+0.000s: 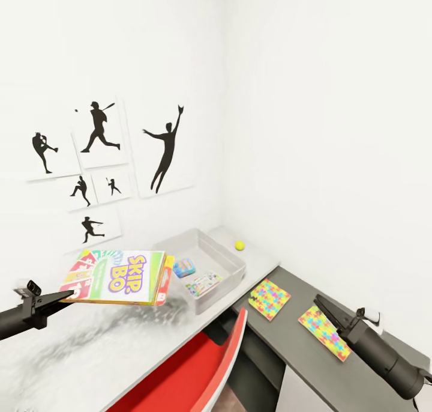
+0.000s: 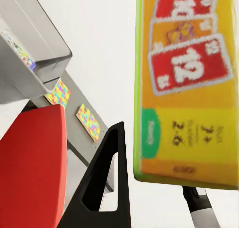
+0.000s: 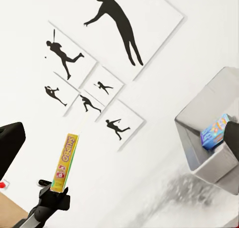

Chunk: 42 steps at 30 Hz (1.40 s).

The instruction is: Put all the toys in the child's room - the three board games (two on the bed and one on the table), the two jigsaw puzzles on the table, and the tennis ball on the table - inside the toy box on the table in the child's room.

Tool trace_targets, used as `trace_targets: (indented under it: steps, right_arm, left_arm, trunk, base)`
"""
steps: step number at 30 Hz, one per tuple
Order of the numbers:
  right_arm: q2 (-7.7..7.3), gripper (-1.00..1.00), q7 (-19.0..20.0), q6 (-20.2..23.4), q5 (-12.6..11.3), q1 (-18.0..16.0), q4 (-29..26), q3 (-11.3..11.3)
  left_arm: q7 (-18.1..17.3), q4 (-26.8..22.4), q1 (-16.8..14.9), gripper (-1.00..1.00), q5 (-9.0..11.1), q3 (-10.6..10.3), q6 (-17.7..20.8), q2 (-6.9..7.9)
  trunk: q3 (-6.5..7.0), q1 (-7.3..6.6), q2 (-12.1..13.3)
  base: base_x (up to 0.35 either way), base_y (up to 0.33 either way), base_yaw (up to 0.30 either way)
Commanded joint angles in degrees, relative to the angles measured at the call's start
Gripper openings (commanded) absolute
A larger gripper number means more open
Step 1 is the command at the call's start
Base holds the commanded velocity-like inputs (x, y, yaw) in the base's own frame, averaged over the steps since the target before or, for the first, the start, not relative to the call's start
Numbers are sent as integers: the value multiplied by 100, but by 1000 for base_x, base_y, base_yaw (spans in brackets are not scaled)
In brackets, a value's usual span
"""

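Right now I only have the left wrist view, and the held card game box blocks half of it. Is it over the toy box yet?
Observer: No. In the head view the Skip-Bo box, held by the left gripper, hangs over the pale table, short of the toy box.
Operator: Anything in the toy box?
Observer: Two games lie flat inside: a blue board game and a pale printed game.
Operator: Tennis ball?
Observer: The tennis ball sits on the table beyond the toy box, near the wall corner.
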Motion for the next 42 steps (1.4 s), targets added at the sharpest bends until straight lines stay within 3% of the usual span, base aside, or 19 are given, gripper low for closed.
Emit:
trace_targets:
  steps: [1,12,28,42]
  right_arm:
    - [-1,100,7,31,-17,-1,0,-6]
    - [-1,100,7,31,-16,-1,6,-6]
    - [-1,100,7,31,-10,-1,9,-6]
    - [-1,100,7,31,-11,-1,9,-8]
  left_arm:
    - [-22,2,-6,-100,15,-1,57,0]
    - [-18,2,-6,-100,15,-1,57,-5]
    - [-23,4,-6,-100,15,-1,56,-9]
    - [-32,2,-6,-100,15,-1,49,-8]
  trunk:
    - [-2,3,-4]
    - [-2,3,-4]
    - [-2,3,-4]
    - [-2,3,-4]
  base:
    - [133,0,290]
    - [152,-79,260]
    - [206,-8,15]
    - [34,0,0]
